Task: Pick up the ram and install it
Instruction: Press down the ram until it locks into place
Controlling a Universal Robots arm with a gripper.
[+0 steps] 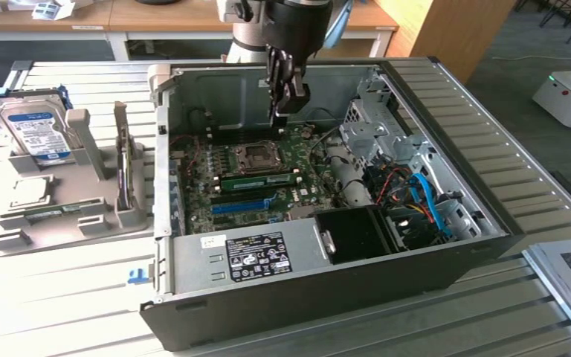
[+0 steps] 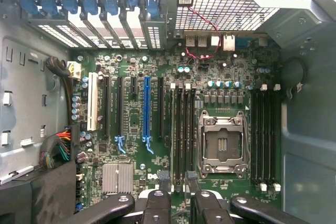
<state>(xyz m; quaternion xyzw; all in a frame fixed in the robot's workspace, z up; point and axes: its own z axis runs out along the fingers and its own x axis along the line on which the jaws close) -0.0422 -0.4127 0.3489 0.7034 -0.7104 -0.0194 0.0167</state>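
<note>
- Reference landmark: the CPU socket (image 1: pixel 258 155) on the motherboard (image 1: pixel 228 195) inside the open computer case (image 1: pixel 484 216).
- Gripper (image 1: pixel 288 106): hangs above the motherboard, over the far edge of the CPU socket, clear of every component. The jaws stand apart and nothing is between them.
- In the wrist view the fingertips (image 2: pixel 164 180) frame the bank of black memory slots (image 2: pixel 184 129) directly beside the CPU socket.
- The ram (image 1: pixel 258 179): a green stick with black chips stands on edge in a slot just beside the CPU socket, on the socket's near side, and lies parallel to it. The gripper does not touch it.
- Long blue slot (image 1: pixel 239 204): lies beyond the ram from the CPU socket and is unoccupied.
- Status, pick-up: judged complete, since the ram is in the case and not in the hand.
- Status, installation: judged complete or nearly so. The ram sits level in its slot. Whether the slot latches have closed cannot be told.
- Grey holder (image 1: pixel 87 216): stands well apart from the CPU socket, outside the case toward the exterior view's left, and carries the hard drive (image 1: pixel 38 130).
</note>
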